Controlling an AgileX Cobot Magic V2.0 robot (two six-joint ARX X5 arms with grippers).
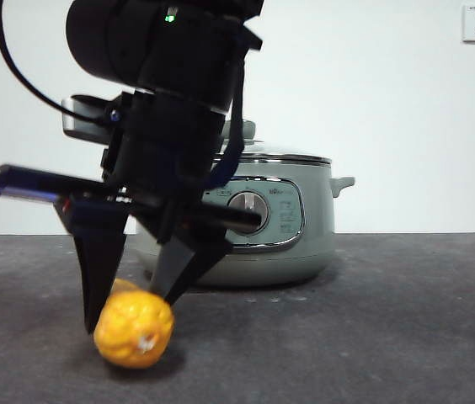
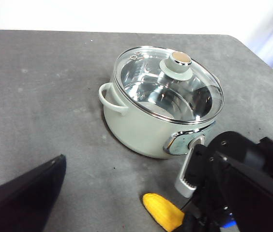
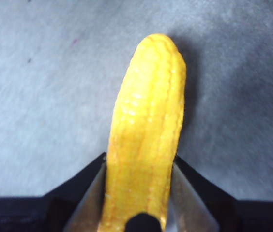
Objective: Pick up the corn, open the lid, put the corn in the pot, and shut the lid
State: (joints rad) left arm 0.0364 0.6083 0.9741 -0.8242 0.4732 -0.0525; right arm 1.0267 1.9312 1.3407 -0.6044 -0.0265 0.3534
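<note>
My right fingers (image 1: 128, 316) were clamped on the corn (image 1: 134, 329) low over the table (image 1: 389, 320), cob's long axis running straight out at 12 o'clock between them. The pot (image 1: 280, 219), lid (image 2: 168, 84) on, stood behind. My left fingers (image 2: 20, 198) waited, wide open.

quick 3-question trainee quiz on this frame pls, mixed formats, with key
1. True or false: the lid is off the pot.
2. Which gripper has the corn between its jaws? A) left B) right C) neither
3. Fill in: the corn sits on the ____ in front of the pot.

Key:
1. False. The lid sits on the pot.
2. B. The right gripper has a jaw against each side of the corn; the left gripper is off to the side, holding nothing.
3. table.
</note>
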